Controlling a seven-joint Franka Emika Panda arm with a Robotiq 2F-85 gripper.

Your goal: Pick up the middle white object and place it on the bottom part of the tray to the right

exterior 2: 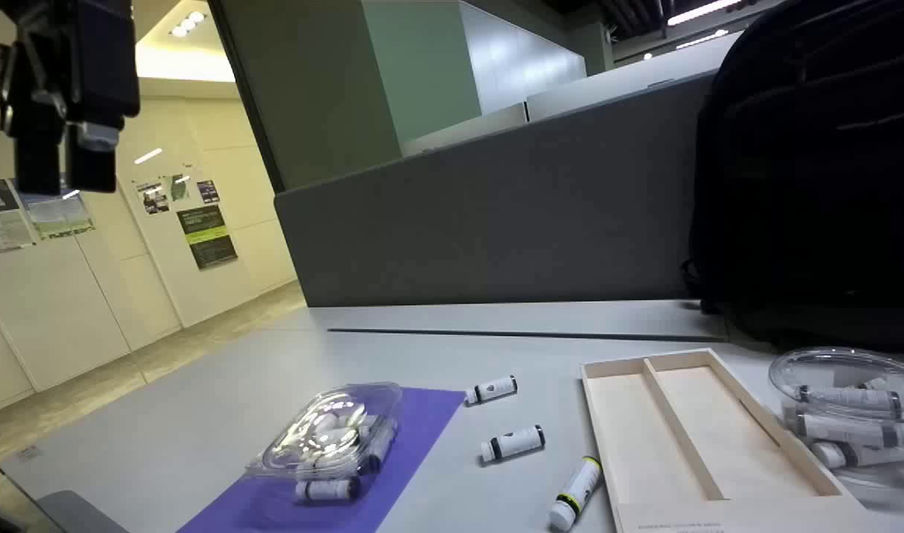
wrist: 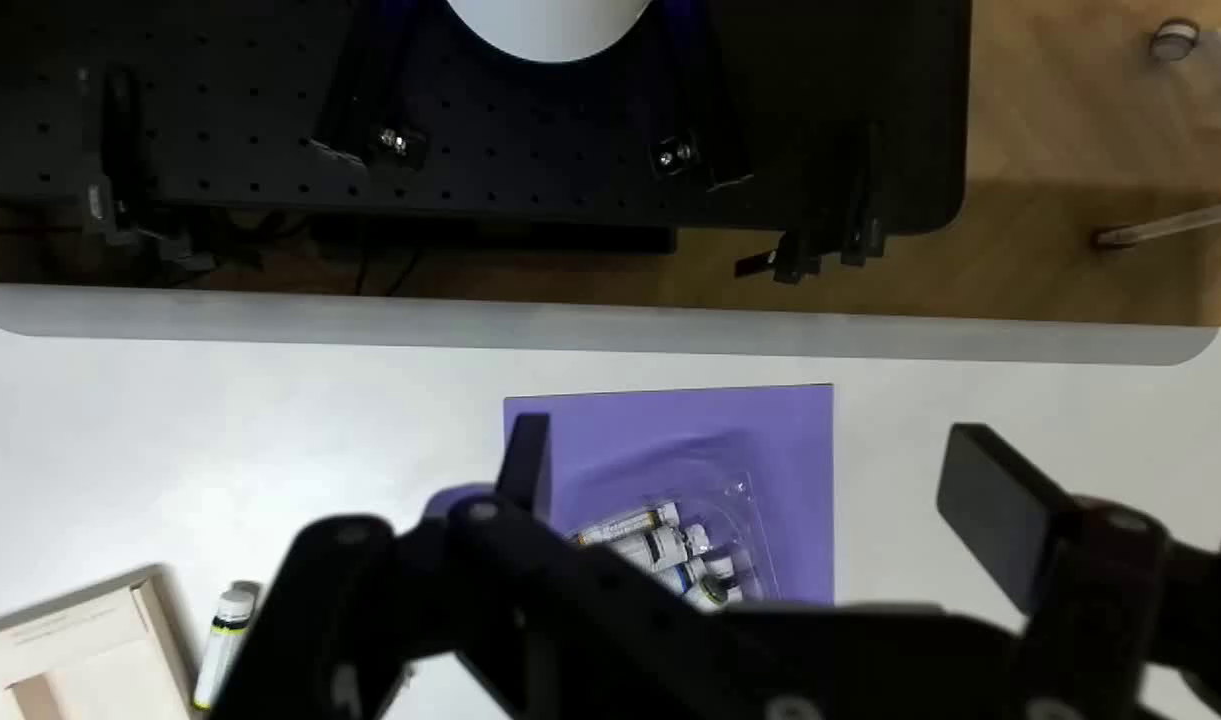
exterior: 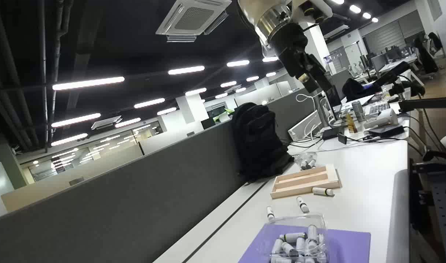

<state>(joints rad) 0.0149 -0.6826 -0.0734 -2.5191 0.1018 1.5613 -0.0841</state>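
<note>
Logged fingers [wrist: 1005, 520] spread wide, well above the surface [exterior 2: 200, 400], with tray below them, likewise middle white vial [exterior 2: 517, 443], seemingly masked by them in the wrist view.

Black backpack [exterior: 257, 142] stands by the grey partition [exterior: 179, 186]. Purple mat [wrist: 795, 450] flat on the white tabletop [exterior: 372, 190], bearing a clear box [exterior: 296, 220] of white bottles [exterior: 294, 237]. Clear tub [exterior 2: 822, 363], containing more bottles [exterior 2: 848, 429], near the backpack. Posters [exterior 2: 206, 252] on the wall [exterior 2: 155, 296]; ceiling lights [exterior: 186, 70] lit.

White arm [exterior: 257, 9], silver collar [exterior: 274, 22], black claw [wrist: 755, 470]
</note>
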